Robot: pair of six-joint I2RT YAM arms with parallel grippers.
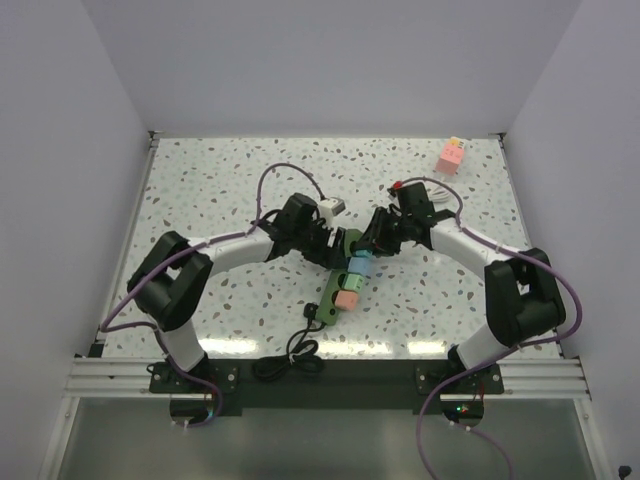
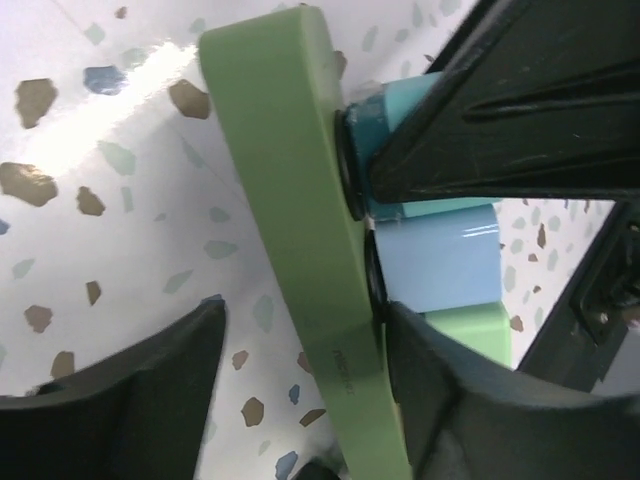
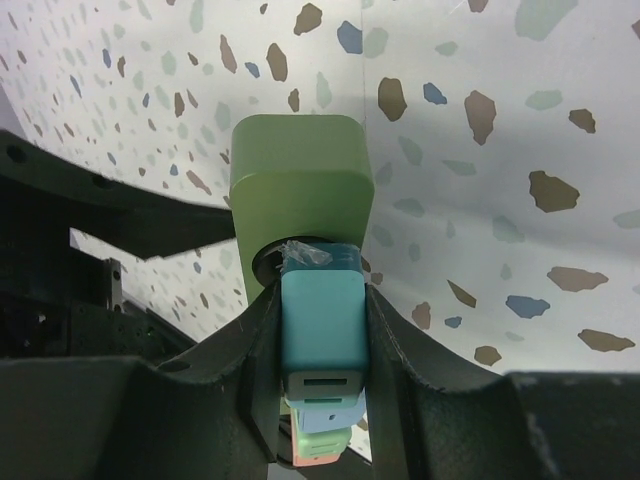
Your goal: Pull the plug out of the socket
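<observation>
While a thin black cord (image 1: 296,352) is lying in loose coils at the near edge of the glossy, speckled table (image 1: 200,190), the socket (image 3: 300,170) it runs into is stretching away at a slant near the middle of the table. The socket is showing as a long, narrow bar of smooth matte green plastic with rounded corners. Boxy, smooth-sided plugs are sitting in a row along its top, packed against one another: a pink plug (image 1: 348,298) nearest, then a pale green plug (image 2: 475,335), a light blue plug (image 2: 440,255) and a teal plug (image 3: 322,320) farthest. The right gripper (image 3: 322,340) is clenching the teal plug, its curved black fingers (image 3: 430,400) pressing on both flat sides while the plug is sitting in a round dark recess of the bar. The left gripper (image 2: 300,390) is standing released, with its blunt black fingers (image 2: 120,400) straddling the far part of the bar. One is lying close against the plug side and the other is hanging apart over the table. At the far right corner, a small pink and yellow block (image 1: 452,155) is resting well apart from the rest.
</observation>
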